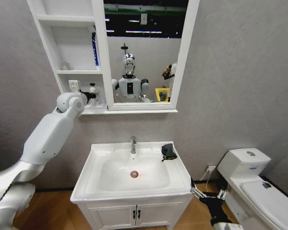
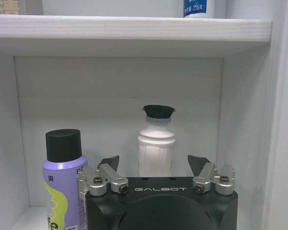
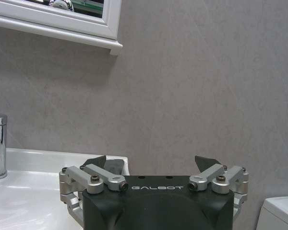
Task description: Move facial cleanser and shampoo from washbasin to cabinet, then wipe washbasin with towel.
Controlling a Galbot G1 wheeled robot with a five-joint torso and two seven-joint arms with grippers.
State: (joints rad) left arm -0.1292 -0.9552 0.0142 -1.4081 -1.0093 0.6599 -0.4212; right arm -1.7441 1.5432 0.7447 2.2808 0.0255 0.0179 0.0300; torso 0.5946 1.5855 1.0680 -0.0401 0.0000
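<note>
Landmark: the washbasin (image 1: pixel 105 158), white, mounted on a two-door vanity (image 1: pixel 137 214) with black handles, chrome tap (image 1: pixel 133 144) at its back rim and a red-ringed drain (image 1: pixel 134 174) in the bowl.

Up and to the left of the washbasin, on the wall: the cabinet (image 1: pixel 48 45), three narrow shelves beside a white-framed mirror (image 1: pixel 185 57).

Left end effector (image 2: pixel 153 165) raised well above the washbasin, reaching into the lowest cabinet compartment. Fingers spread wide, gripping nothing. Straight ahead between the fingertips, apart from them: a white bottle (image 2: pixel 156 143) with a black cap, standing upright against the compartment's back wall. Just beside the left fingertip: a purple spray can (image 2: pixel 64 184) with a black cap, also upright on the same shelf. One shelf higher: a white and blue tube (image 1: pixel 94 48), upright beside the mirror frame.

On the washbasin's back right corner, right of the tap: the towel (image 1: pixel 169 152), a small dark crumpled cloth, lying on the rim.

Right end effector (image 1: pixel 206 193) low, just off the washbasin's front right corner, between it and the toilet (image 1: pixel 252 182). Fingers wide apart, empty, pointing toward the grey wall.
</note>
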